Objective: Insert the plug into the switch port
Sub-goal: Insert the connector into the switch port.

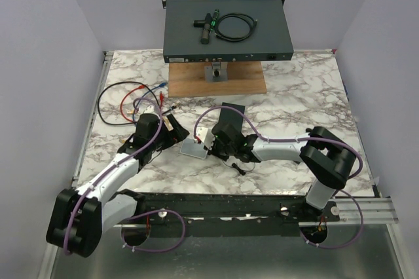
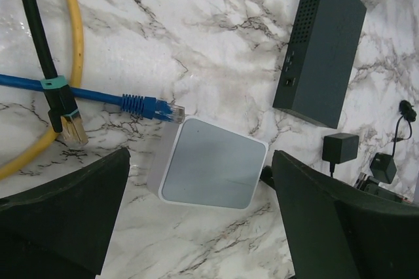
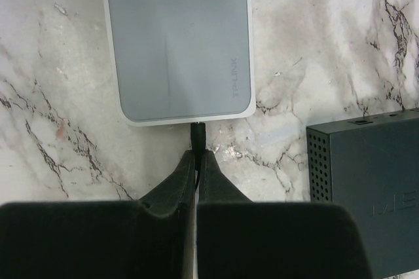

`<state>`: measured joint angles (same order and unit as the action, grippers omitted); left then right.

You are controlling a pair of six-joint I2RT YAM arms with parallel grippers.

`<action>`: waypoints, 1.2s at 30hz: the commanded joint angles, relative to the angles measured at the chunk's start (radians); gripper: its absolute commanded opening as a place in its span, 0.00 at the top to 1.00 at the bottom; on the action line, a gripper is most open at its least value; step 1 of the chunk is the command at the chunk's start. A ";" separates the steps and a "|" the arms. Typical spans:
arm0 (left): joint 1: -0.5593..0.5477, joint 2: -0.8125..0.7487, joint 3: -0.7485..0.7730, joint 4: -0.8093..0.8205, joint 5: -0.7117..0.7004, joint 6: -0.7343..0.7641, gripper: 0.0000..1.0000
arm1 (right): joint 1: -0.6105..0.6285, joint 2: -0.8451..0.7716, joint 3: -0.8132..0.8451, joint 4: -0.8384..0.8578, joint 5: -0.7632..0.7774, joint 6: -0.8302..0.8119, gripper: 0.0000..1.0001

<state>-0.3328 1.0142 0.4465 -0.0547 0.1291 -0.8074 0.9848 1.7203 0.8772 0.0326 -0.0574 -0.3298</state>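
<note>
Marbled bench (image 1: 301, 95) between pale lilac walls, seen from above. At the far edge, wooden board (image 1: 245, 82) carrying a dark rack unit (image 1: 262, 27), coiled black lead (image 1: 222, 30) on its lid; front sockets too small to read. Toward the left edge, loops of red and black wires (image 1: 124, 84).

Mid-bench, slightly nearer the near edge: white switch (image 1: 192, 150), lying flat, largely visible from above between both grippers. Left jaws spread wide and released, one dark finger (image 2: 65, 217) on either side of the white switch (image 2: 213, 173), neither touching it, nothing held. Right jaws clenched on the black plug (image 3: 198, 135), only its short tip showing beyond the fingertips (image 3: 180, 181), the rest buried between them. Tip meeting the side wall of the white switch (image 3: 180, 43) that faces the right wrist; port itself hidden, so seated or merely pressed against the casing: cannot tell.

Blue cable (image 2: 78, 92) with clear connector ending at one corner of the switch; touching or just short, unclear. Beside it, yellow cable (image 2: 73, 43) and black cable (image 2: 31, 23), the latter ending in a gold-tipped plug (image 2: 73, 130). Dark grey box (image 2: 324, 50) apart from the switch, cut off by the frame edge at the right wrist. Small black adapter (image 2: 340, 147) near it; further items at that frame corner indistinct.
</note>
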 commanded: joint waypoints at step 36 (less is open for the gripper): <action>0.006 0.286 -0.046 0.224 0.274 0.093 0.57 | 0.007 0.000 -0.009 0.056 -0.002 0.005 0.99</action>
<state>-0.3206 1.3224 0.4286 0.1558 0.3283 -0.7216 0.9852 1.7203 0.8677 0.0513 -0.0563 -0.3298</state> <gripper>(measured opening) 0.475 0.016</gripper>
